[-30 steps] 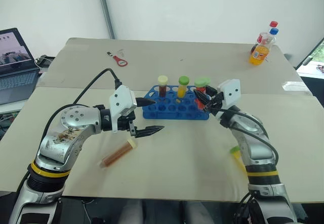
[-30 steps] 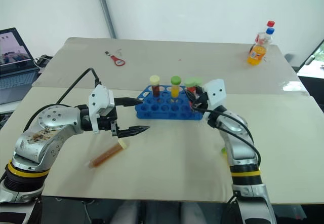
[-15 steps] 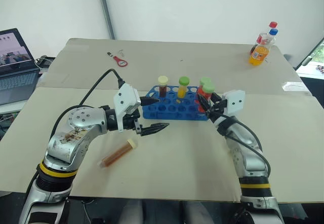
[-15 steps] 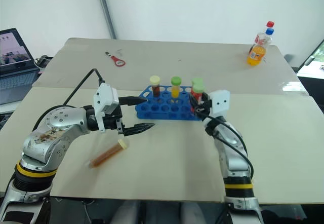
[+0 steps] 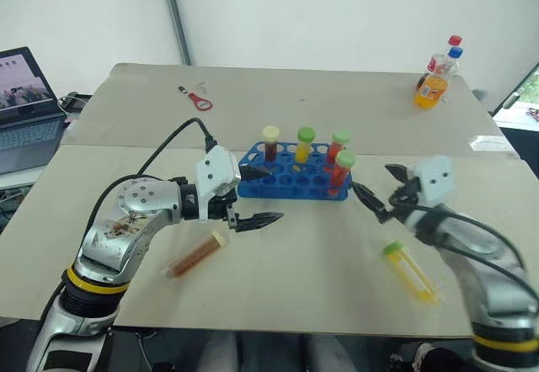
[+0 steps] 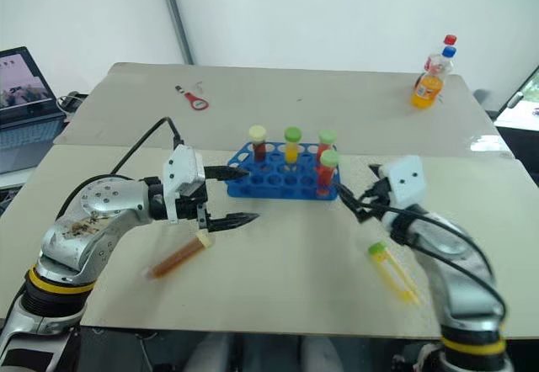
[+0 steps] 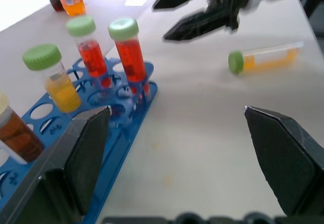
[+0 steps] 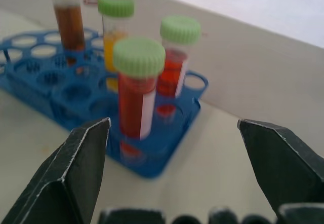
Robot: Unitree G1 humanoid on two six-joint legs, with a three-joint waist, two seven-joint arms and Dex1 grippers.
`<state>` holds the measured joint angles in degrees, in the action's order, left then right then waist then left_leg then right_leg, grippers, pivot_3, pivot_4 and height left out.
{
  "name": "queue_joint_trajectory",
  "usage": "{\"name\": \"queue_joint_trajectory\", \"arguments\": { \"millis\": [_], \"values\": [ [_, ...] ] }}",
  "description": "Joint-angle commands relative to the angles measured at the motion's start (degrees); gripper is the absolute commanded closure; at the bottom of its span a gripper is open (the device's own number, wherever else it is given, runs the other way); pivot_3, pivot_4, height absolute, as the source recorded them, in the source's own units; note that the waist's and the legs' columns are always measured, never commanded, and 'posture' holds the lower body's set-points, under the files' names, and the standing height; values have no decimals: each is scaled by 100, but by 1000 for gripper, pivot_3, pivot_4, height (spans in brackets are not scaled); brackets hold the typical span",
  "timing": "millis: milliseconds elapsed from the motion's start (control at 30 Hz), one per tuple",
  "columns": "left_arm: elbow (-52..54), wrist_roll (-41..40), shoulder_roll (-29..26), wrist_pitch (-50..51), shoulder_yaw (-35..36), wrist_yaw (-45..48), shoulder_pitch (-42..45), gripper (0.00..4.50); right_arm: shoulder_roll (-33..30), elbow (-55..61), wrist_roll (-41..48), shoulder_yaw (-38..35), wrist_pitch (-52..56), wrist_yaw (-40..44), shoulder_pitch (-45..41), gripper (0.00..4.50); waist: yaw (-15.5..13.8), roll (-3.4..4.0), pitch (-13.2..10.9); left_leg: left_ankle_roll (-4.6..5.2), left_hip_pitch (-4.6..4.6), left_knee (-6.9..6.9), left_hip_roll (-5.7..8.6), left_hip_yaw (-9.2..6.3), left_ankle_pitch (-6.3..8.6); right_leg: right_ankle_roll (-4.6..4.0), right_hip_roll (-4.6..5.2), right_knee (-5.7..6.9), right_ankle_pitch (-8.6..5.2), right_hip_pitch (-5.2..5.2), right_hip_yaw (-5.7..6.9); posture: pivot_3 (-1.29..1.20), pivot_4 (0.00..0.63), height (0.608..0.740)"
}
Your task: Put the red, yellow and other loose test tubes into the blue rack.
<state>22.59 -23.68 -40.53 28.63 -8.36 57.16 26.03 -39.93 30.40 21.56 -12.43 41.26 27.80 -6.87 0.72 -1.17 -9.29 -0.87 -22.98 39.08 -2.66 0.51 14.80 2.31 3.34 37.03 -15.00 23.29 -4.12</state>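
Observation:
The blue rack stands mid-table holding a brown tube, a yellow tube and two red tubes with green caps. A loose brown tube with a pale yellow cap lies on the table, below and left of my left gripper, which is open at the rack's left end. A loose yellow tube with a green cap lies near the front right. My right gripper is open and empty, just right of the rack. The front red tube stands free between its fingers' line of sight.
Two drink bottles stand at the far right of the back table. A red opener lies at the back left. A laptop sits off the left edge. A seam runs between the two tables behind the rack.
My right gripper opened, let go of the red tube now standing in the rack's front right hole, and drew back to the right. The left arm barely moved.

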Motion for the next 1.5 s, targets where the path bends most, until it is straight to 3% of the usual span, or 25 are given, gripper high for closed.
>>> {"name": "queue_joint_trajectory", "arguments": {
  "millis": [33,233,333,800,900,1167,1333,1433,1500],
  "values": [
    [231,208,-207,-504,-225,462,-129,0,-1064,814,226,-378,1796,143,87,25,2,-1,0,0,3,-1,0,2,0,0,1,-1,0,-2,-1,0,150,740],
    [281,198,-192,-708,-333,688,-179,0,-2131,947,696,-380,3268,565,57,25,0,-9,-2,9,0,0,0,-3,-5,0,-2,-7,-2,-6,-1,0,150,740],
    [306,212,-148,-797,-414,748,-225,0,-2370,761,895,-271,3596,818,150,25,-1,-12,-2,10,-2,0,1,-6,-6,1,-2,-11,-2,-6,0,0,150,740],
    [375,339,58,-866,-563,718,-293,0,-2418,136,928,758,3758,907,9,25,-12,-12,-2,10,-17,3,5,-19,-6,4,-3,-19,-4,-5,1,0,150,740],
    [388,352,67,-836,-554,703,-286,0,-2404,163,983,831,3818,910,11,824,-7,-12,-2,11,-19,3,6,-20,-6,5,-2,-21,-4,-5,0,0,150,740],
    [367,349,40,-748,-512,659,-250,0,-2262,222,1070,830,3978,836,-218,3499,-8,-12,-2,11,-17,4,6,-22,-6,5,-3,-18,-4,-5,1,0,150,740],
    [223,270,-110,-697,-231,625,-316,0,-2069,411,1277,630,4061,830,-515,3547,-4,-12,-2,11,-18,4,6,-24,-6,5,-4,-19,-4,-5,2,0,150,740],
    [80,181,-166,-622,100,492,-361,0,-1456,697,1417,526,3741,684,-997,3548,35,-12,-2,11,-16,4,2,-27,-6,5,-10,-15,-4,-4,1,0,150,740],
    [-89,265,-136,-674,251,358,-350,0,-548,764,1529,370,3077,485,-1276,3548,36,-15,-3,11,-12,3,3,-32,-6,5,-12,-8,-4,-3,1,0,150,740]
  ]
}}
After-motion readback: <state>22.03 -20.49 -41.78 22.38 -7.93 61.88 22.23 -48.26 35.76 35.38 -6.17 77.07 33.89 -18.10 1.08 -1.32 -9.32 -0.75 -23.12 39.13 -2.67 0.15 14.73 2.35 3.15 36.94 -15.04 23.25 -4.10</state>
